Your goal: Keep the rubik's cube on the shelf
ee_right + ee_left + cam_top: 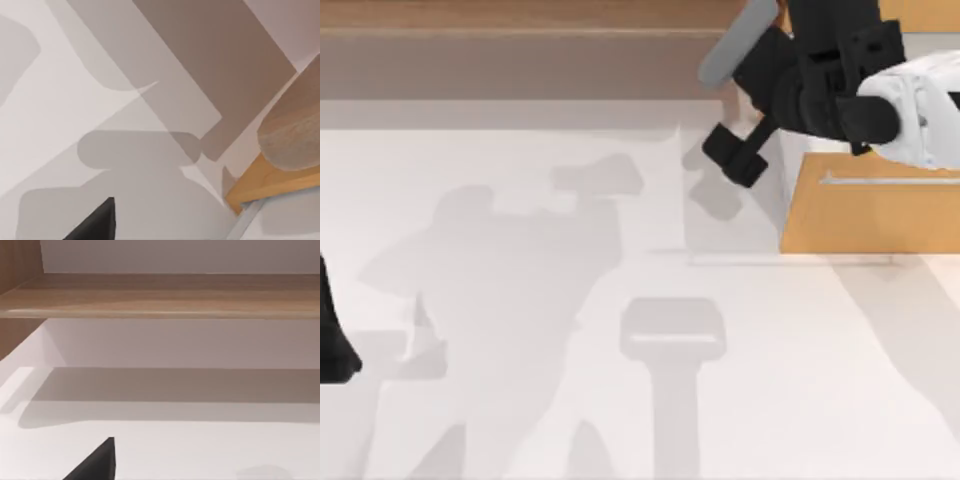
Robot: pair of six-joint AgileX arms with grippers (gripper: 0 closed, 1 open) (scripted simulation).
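The rubik's cube is out of view. The shelf [520,60] is a long light brown board with a grey-brown recess, running along the table's far edge; the left wrist view looks at the shelf [160,297] from the front. My right gripper [735,155] hangs in front of the shelf's right end, just left of the drawer, above bare table. One dark fingertip [97,222] of it shows in the right wrist view. My left gripper [338,355] is parked at the table's left edge.
An orange-wood drawer [870,215] with a silver bar handle [890,181] stands at the right, close to my right arm. A rounded wooden post [295,135] rises above the drawer's corner [250,190]. White table [620,400] stretches across the middle and front.
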